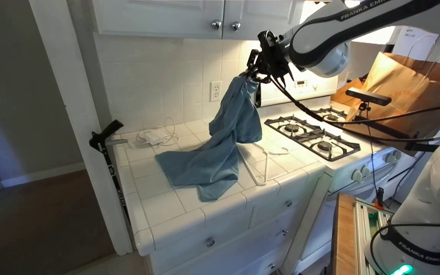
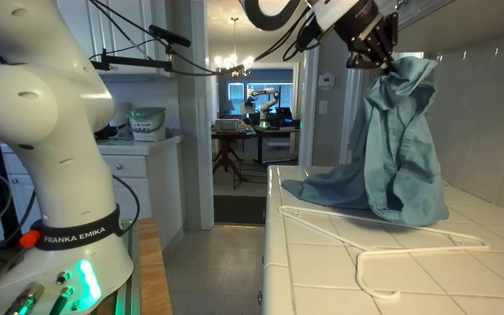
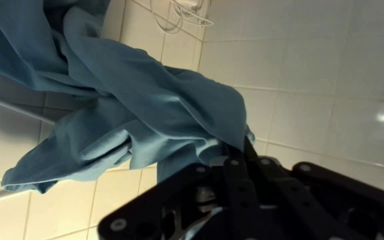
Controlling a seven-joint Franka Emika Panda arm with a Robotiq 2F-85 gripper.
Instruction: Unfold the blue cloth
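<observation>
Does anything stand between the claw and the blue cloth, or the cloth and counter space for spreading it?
Nothing between claw and blue cloth: the claw grips it. A white hanger lies on the counter beside the cloth, toward the stove, and might obstruct spreading that way.

The arm (image 1: 372, 22) and base collar (image 2: 79, 234) read "FRANKA EMIKA"; print (image 1: 401, 94) on the paper bag (image 1: 411, 82) is blurred.
</observation>
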